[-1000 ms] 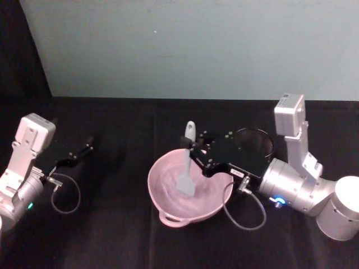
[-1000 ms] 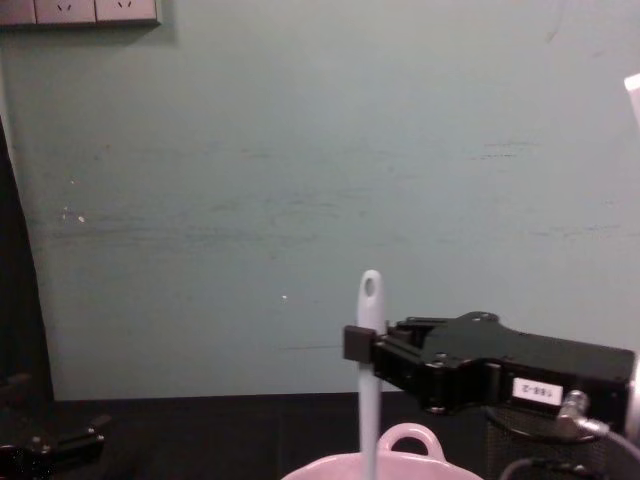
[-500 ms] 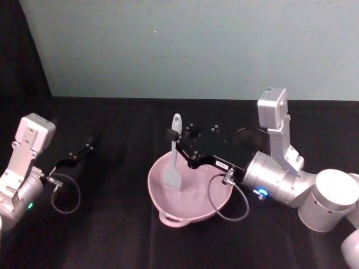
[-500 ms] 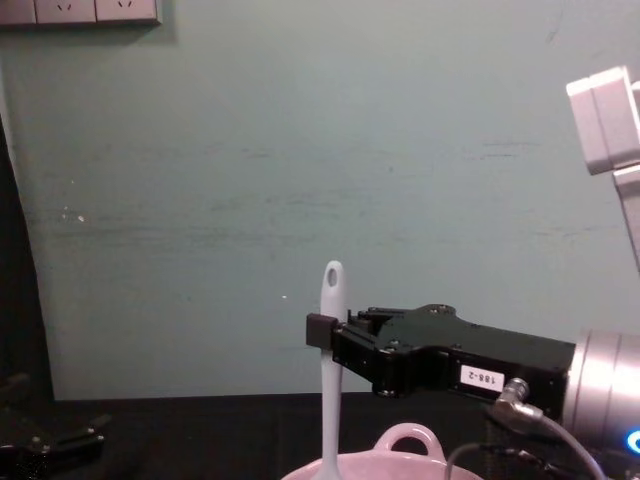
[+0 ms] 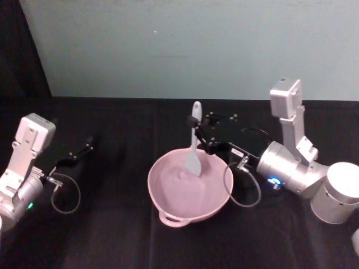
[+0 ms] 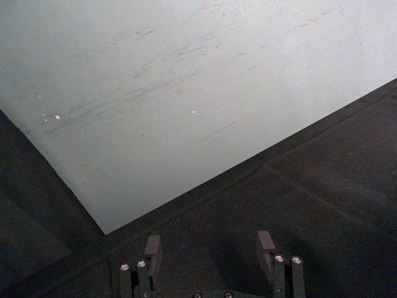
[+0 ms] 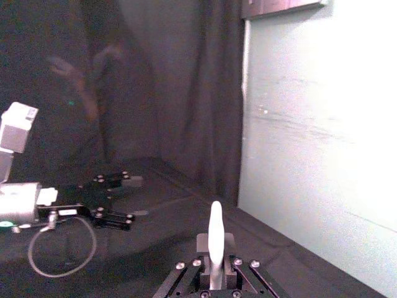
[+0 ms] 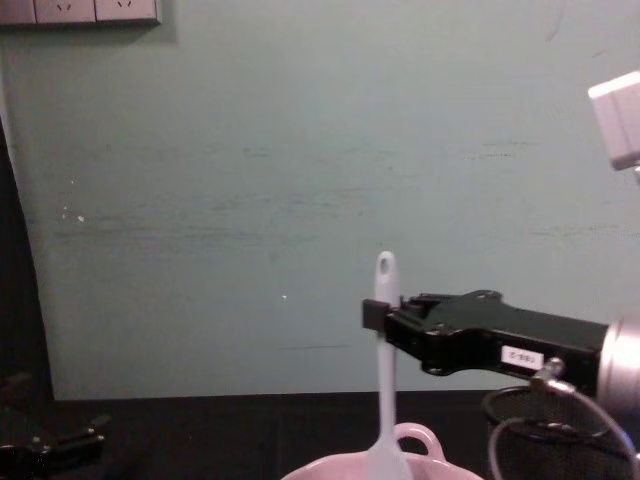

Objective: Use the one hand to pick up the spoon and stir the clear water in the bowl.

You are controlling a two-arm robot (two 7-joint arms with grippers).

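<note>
Clenched on the spoon with the hand: black, boxy, white-labelled, gripping the slim white plastic handle just under its oval hole. Held nearly upright, with the flat translucent blade hanging below the fingertips and dipped inside the bowl. Wide, glossy, pale pink, with a small arched loop on its rim, sitting just beneath the hand. Seemingly holding clear liquid, though hard to make out. Well off to the hand's left, the left gripper, fingers spread.

Item, spoon: blade now at far side of bowl, right of its earlier spot. Item, right end effector: drawn back rightward.
</note>
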